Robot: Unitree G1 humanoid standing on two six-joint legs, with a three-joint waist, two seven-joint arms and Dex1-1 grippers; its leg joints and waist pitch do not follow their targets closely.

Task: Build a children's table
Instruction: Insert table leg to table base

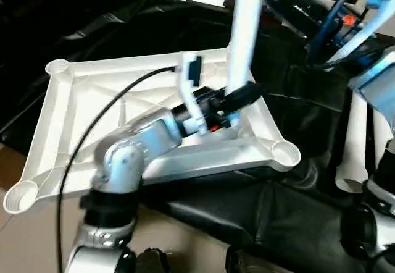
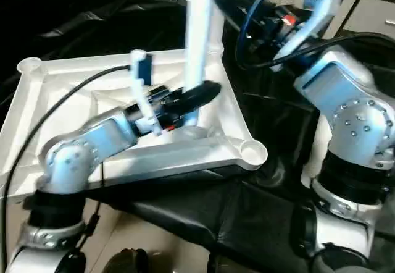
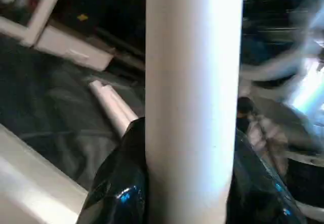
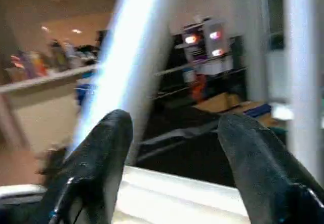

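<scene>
The step in hand looks like seating a leg in a corner socket of the children's table. The tabletop (image 1: 80,109) lies ribbed side up on the black-draped table (image 1: 259,217), and one white tube leg (image 1: 244,35) stands upright at its far corner, by the robot's right-hand edge.

The left gripper (image 3: 190,183) is clenched on another leg low down: in the left wrist view its black fingers (image 3: 119,183) hug the tube on both sides, touching it. The right gripper (image 4: 174,133) stands released with nothing between its fingers; a blurred white tube shows beyond them, and I cannot tell how near it is.

More spare legs (image 1: 355,143) lie on the black cloth to the right of the tabletop, apart from both grippers.

The next move probably calls for carrying the held leg over to the near right corner socket, then pressing it straight down until it sits fully, keeping it upright, then letting go to fetch another leg.
</scene>
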